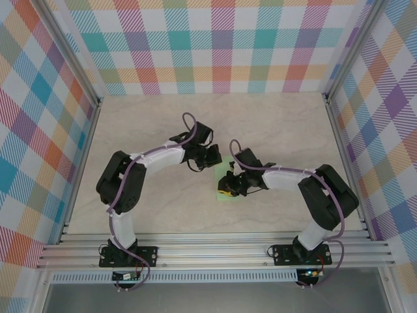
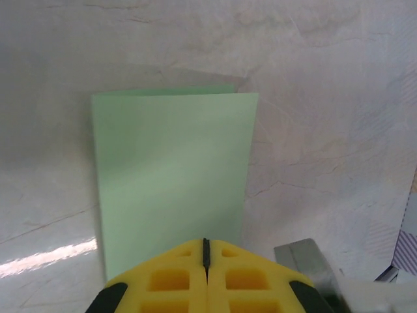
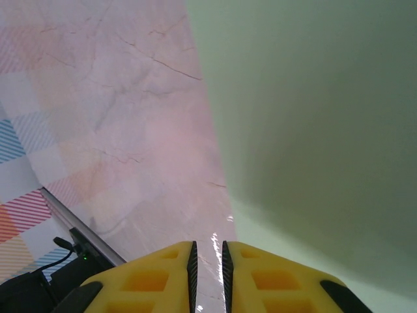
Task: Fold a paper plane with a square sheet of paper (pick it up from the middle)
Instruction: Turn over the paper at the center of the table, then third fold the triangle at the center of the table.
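Observation:
The square sheet of paper (image 2: 172, 176) lies on the marble-look table folded in half, a pale-green rectangle with a second edge peeking out at its far end. In the top view it shows between the grippers and beneath the right one (image 1: 228, 186). My left gripper (image 2: 206, 242) hovers over the paper's edge with its yellow jaws pressed together and nothing between them; from above it sits (image 1: 210, 158) just beyond the sheet. My right gripper (image 3: 207, 246) stands beside the paper's (image 3: 313, 117) left edge, its jaws a narrow slit apart with bare table showing through.
Aluminium rails (image 1: 215, 251) run along the table's near edge, with more rails (image 1: 345, 150) at the sides. Checked cloth walls (image 1: 215, 45) close in the back and sides. A rail and black cable (image 3: 65, 244) show at the right wrist view's lower left.

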Tool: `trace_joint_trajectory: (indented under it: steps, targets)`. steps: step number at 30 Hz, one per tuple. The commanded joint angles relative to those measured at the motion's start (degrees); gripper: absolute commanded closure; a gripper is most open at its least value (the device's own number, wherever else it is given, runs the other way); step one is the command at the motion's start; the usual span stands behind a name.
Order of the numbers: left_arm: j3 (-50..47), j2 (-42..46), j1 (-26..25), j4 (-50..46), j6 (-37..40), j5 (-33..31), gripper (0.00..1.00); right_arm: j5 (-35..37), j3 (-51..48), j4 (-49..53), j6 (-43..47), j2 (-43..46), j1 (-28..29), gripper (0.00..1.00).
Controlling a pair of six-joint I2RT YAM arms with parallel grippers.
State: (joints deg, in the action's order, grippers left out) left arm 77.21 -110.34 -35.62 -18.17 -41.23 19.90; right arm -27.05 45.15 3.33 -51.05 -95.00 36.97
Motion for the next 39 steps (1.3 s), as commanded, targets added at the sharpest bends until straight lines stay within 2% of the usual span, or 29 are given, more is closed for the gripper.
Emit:
trace_joint_trajectory:
  steps: [1,12,20,24,26,28,32,39]
  targets:
    - [3.2,-2.9,-0.1,-5.0,1.8,-0.3,0.98,-3.8,0.3,-5.4,-1.6,-2.3,1.1,0.80]
    - [8.1,-12.0,2.1,-6.8,3.2,-3.6,1.00,-2.4,-2.2,-4.6,-1.8,-5.5,2.2,0.84]
    - [8.0,-14.3,3.0,-7.7,5.2,-3.9,1.00,-1.8,-2.7,-3.1,-1.6,-2.8,3.1,0.83]
    - [7.2,-13.4,3.2,-7.1,6.0,-3.0,1.00,5.7,-1.5,5.1,0.3,4.6,3.1,0.80]
    - [7.2,-11.8,3.1,-5.6,6.4,0.0,0.97,13.3,-1.4,12.1,0.5,9.2,2.7,0.74]
    - [8.3,-10.1,2.9,-5.8,6.7,2.3,0.92,16.4,-2.5,15.0,0.6,12.2,0.6,0.73]
    - [11.8,-5.9,1.6,-11.2,8.4,0.2,0.84,14.3,-8.1,13.0,-1.0,17.0,-4.9,0.63]
    - [5.7,0.0,-0.3,-11.0,7.0,-1.8,0.82,11.5,-8.8,13.4,0.4,16.1,-7.4,0.60]
